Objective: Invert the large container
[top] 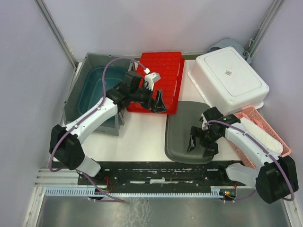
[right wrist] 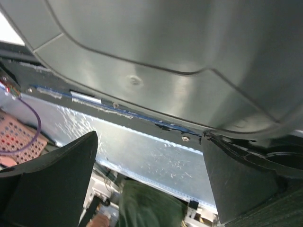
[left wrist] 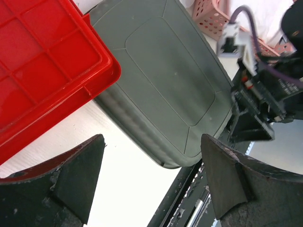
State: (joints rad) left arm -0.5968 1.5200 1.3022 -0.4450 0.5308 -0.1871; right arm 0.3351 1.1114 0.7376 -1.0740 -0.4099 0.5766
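- We see the grey container (top: 182, 124) bottom-up; right hand (top: 202, 144), spread apart, over its 4 o'clock edge.
- Left hand (top: 156, 102) off at its 10 o'clock, spread wide too.

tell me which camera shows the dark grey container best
Top external: the dark grey container appears whole, base up, with the right gripper over part of it. The left wrist view shows most of its base at a slant, one end cropped. The right wrist view shows only a close slice.
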